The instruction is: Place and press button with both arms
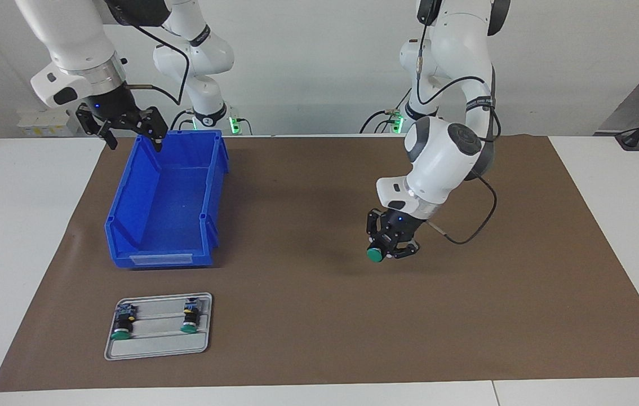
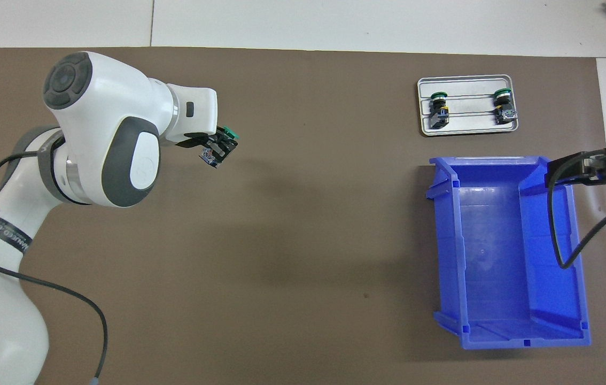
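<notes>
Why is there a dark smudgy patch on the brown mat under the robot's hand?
That is a shadow. In the facing view it lies soft on the brown mat below the left pincer, which holds the button up in the air. In the overhead view a faint shadow also shows on the mat, and the blue bin shades its own floor.

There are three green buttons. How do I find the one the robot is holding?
Start at the big brown mat covering the table, then find the white left arm's black tool hanging over the mat's middle. In it sits a small push-button with a round green cap and dark base. Its two twins lie on the grey metal tray near the blue plastic bin; only this one is lifted.
</notes>
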`<state>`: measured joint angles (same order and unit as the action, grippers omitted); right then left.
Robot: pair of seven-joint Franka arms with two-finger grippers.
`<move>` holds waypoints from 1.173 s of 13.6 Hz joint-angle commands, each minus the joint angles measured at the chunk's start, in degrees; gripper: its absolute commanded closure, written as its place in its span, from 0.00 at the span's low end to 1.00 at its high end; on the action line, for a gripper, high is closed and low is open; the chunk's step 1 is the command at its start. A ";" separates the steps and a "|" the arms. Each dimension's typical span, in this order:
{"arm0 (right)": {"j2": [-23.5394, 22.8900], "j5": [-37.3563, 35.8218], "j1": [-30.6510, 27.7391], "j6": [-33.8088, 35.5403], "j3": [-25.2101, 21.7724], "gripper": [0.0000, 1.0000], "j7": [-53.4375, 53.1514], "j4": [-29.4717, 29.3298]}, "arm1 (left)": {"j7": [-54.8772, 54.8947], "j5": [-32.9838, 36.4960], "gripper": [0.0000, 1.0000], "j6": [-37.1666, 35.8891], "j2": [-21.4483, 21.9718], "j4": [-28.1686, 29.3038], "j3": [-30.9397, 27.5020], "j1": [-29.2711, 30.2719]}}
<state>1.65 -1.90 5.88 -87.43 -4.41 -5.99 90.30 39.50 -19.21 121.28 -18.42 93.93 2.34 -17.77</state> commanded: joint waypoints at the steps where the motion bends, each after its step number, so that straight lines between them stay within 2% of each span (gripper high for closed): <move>1: 1.07 1.03 0.00 0.33 -0.34 0.00 1.42 1.10 | 6.00 -1.01 1.00 -5.33 4.52 3.09 0.30 3.61; 3: 1.07 1.03 0.00 0.33 -0.34 0.00 1.42 1.10 | 12.49 -2.49 1.00 -6.32 6.99 7.04 0.56 6.86; 6: 1.07 1.03 0.00 0.33 -0.34 0.00 1.42 1.10 | 24.27 -16.70 1.00 -5.97 9.80 12.84 0.30 11.61; 10: 1.07 1.03 0.00 0.33 -0.34 0.00 1.42 1.10 | 37.19 -27.96 1.00 -1.23 14.19 22.76 0.30 14.87; 14: 1.07 1.11 0.00 0.33 -0.34 0.00 1.42 1.10 | 53.98 -46.05 1.00 7.73 19.38 35.86 0.21 14.96; 16: 1.07 1.03 0.00 0.33 -0.34 0.00 1.42 1.10 | 60.83 -56.85 1.00 8.98 21.23 40.00 0.21 14.70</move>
<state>1.65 -1.90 5.89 -87.43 -4.40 -5.99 90.32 94.23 -67.97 127.82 -2.13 127.30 2.20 -3.21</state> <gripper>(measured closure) 0.000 0.670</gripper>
